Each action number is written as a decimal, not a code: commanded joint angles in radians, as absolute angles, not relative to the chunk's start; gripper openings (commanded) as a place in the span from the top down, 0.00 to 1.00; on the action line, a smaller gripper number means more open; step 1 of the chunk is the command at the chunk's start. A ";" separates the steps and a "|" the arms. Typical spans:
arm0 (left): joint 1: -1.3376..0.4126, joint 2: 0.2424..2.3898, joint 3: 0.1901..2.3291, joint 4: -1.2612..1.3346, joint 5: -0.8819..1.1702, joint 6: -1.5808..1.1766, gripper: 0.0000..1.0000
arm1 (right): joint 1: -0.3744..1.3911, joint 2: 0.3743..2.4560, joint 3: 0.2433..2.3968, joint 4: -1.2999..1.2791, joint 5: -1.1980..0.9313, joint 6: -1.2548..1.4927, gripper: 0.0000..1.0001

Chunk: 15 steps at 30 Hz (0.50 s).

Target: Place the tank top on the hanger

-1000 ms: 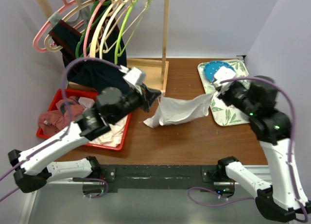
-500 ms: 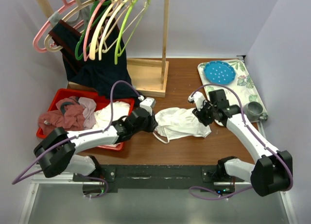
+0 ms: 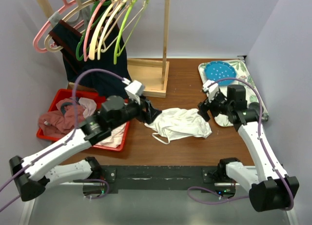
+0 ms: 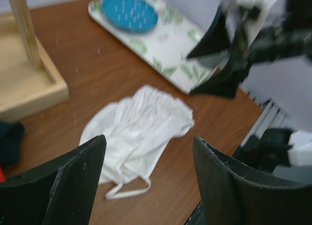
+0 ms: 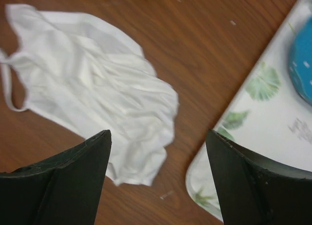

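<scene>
Here, taking the tank top (image 3: 179, 123) as landmark, it lies crumpled and flat on the brown bench (image 3: 195, 147) near the middle, with no pincer touching it. Close by on its left sits a red bin (image 3: 53, 100) of mixed cloth. Above and left of the top, a wooden rack (image 3: 165, 34) carries several hangers; the lime hanger (image 3: 127, 25) hangs among them, well apart from the top and bare. Just left of the top, the left pincer (image 3: 152, 111) hovers at its edge, jaws spread wide and holding nothing; its wrist view shows the top between the two dark fingers (image 4: 63, 181). Just right of the top, the right pincer (image 3: 204, 110) also stands wide open and empty, raised over the top's right end. Beyond it, further right, a leaf-patterned tray (image 3: 241, 69) holds a blue dish (image 3: 220, 72).
</scene>
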State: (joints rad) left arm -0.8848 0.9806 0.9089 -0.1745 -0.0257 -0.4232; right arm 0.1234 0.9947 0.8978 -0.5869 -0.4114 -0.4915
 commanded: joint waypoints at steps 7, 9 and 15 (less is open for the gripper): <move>-0.707 1.126 1.612 -0.486 -0.215 -0.190 0.17 | 0.124 1.015 0.853 -0.644 -0.765 -0.534 0.17; -0.637 1.205 1.763 -0.512 -0.209 -0.207 0.17 | 0.124 1.014 0.848 -0.643 -0.762 -0.538 0.17; -0.491 1.403 2.035 -0.583 -0.105 -0.264 0.18 | 0.124 1.014 0.845 -0.652 -0.750 -0.551 0.17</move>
State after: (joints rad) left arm -0.5785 1.2987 1.8957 -0.4786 -0.1852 -0.2436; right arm 0.1253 1.0210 0.8520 -0.6426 -0.7116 -0.5282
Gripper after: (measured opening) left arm 0.827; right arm 0.831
